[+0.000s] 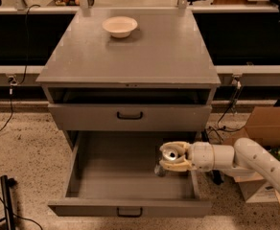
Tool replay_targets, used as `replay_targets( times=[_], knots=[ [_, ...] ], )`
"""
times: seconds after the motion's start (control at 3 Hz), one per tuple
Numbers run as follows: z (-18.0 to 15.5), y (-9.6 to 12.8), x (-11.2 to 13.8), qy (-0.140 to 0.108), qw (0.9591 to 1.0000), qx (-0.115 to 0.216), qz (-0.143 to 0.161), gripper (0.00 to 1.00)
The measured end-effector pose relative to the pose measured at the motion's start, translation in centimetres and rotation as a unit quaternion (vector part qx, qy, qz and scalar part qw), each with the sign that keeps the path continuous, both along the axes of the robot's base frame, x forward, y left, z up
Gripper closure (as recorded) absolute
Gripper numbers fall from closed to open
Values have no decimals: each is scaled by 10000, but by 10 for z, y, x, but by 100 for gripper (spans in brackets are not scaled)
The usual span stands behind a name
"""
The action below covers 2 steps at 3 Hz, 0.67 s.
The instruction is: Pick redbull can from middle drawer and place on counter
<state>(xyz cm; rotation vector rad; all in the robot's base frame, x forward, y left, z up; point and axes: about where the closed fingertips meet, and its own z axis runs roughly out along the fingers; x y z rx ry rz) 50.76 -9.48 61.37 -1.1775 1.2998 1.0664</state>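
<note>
Can (169,153) is at the right part of the drawer (116,176), near the right wall and roughly midway front to back. Silver lid is facing up toward the camera; grey body is showing just below the fingers. Long axis is looking roughly upright, maybe leaning a little, hard to say. Cannot tell whether the base is touching the drawer floor or hanging just above it.

Gripper (170,157) is closing around the can's upper part, one cream finger on the far side and one on the near side, holding it. Arm (248,157) is reaching in from the right over the drawer's right wall, gripper pointing left. Only one arm, so no choice of hand.

Key relation: counter (130,56) is lying above and behind the can, with the shut upper drawer front (129,115) and an open slot above it standing in between. Judging by that, the next move is needing a lift straight up and out toward the camera before going over the front edge, keeping the can upright.

Bowl (120,26) is sitting at the counter's back, left of centre, well apart from the front area. Cardboard box (269,126) is standing on the floor to the right.

No brand, label or writing is readable on the can or elsewhere.
</note>
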Motion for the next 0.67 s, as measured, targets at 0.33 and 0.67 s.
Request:
replay_targets(
  times=[0.33,0.67],
  knots=[
    [41,-13,-10,-208,9996,-150,76,100],
    [81,-38,-7,-286,9984,-485,100,100]
  ],
)
